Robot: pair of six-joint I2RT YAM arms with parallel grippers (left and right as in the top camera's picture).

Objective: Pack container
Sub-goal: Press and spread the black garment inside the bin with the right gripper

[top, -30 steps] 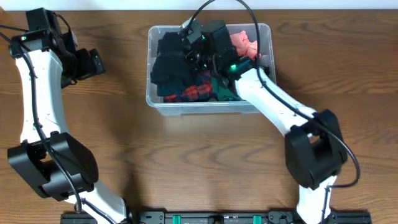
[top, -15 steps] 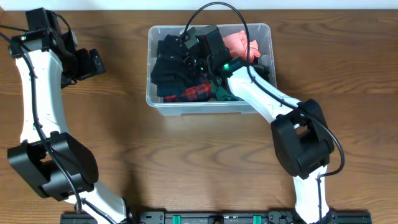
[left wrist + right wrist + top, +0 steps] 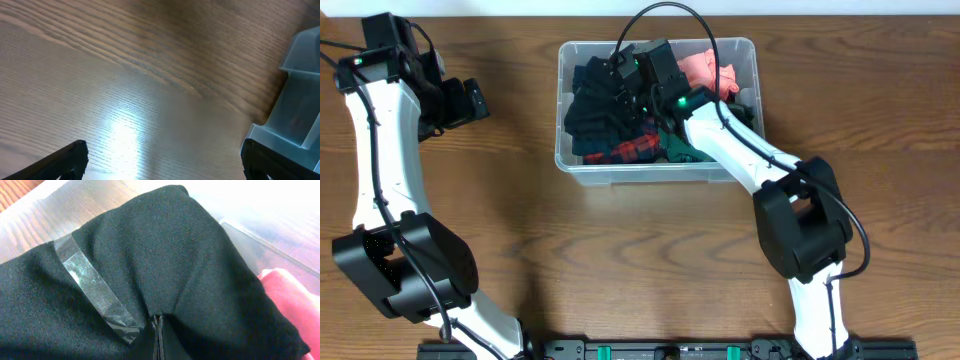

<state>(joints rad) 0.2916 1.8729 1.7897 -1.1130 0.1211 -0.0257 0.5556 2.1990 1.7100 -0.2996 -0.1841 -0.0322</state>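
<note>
container (image 3: 620,172) sits top centre of the table (image 3: 620,260), stuffed with clothes. right end effector (image 3: 157,332) is inside it, pinched shut on black cloth (image 3: 165,255). left end effector (image 3: 458,102) is spread open, empty, well apart. risk: lifting while clamped drags cloth out or shifts the unbraced container.

Scanning for print now and nothing legible comes up: no word, number or brand can be read on the container (image 3: 650,172) wall from overhead. In the right wrist view the black cloth (image 3: 150,255) is plain, and the clear tape strip (image 3: 95,292) stuck across it shows no lettering.
</note>
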